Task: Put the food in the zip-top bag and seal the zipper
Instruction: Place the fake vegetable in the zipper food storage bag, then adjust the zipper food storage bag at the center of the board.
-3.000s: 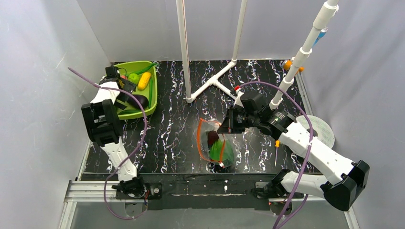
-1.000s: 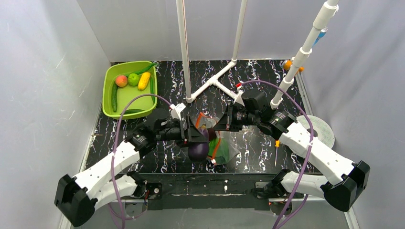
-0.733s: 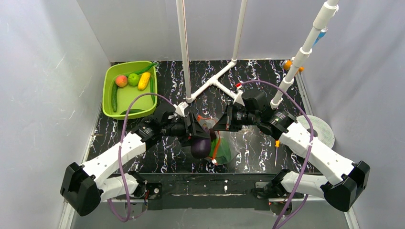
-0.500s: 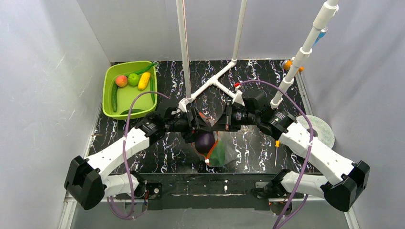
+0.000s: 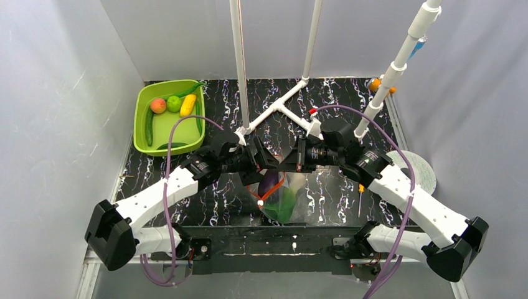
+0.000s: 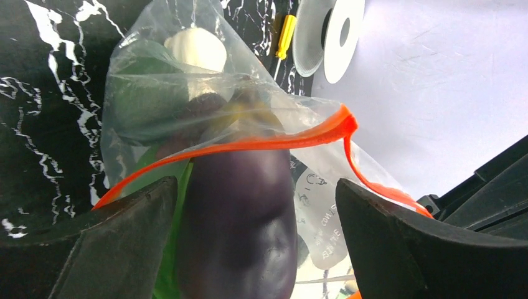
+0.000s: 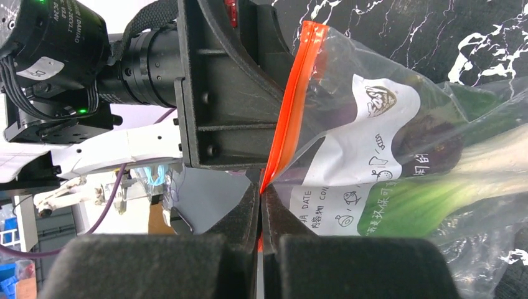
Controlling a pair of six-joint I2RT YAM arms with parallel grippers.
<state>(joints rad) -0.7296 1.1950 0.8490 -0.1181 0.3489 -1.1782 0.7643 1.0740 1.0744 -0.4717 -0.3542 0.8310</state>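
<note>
One eggplant [image 6: 236, 212] end-first in bag [image 6: 140, 93]

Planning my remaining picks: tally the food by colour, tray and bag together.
Red-orange fruit, tray: 1
Lime-green fruit, tray: 1
Yellow piece, tray: 1
Long green pods, tray: 4, though they are small in view, so roughly
Purple eggplant, at the mouth of the bag: 1
Leafy green, in the bag: 1
Dark red-purple piece, in the bag: 1
Total: about 10

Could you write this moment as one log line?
left gripper: open, astride eggplant | eggplant: partway into zip-top bag | right gripper: shut on zipper
</note>
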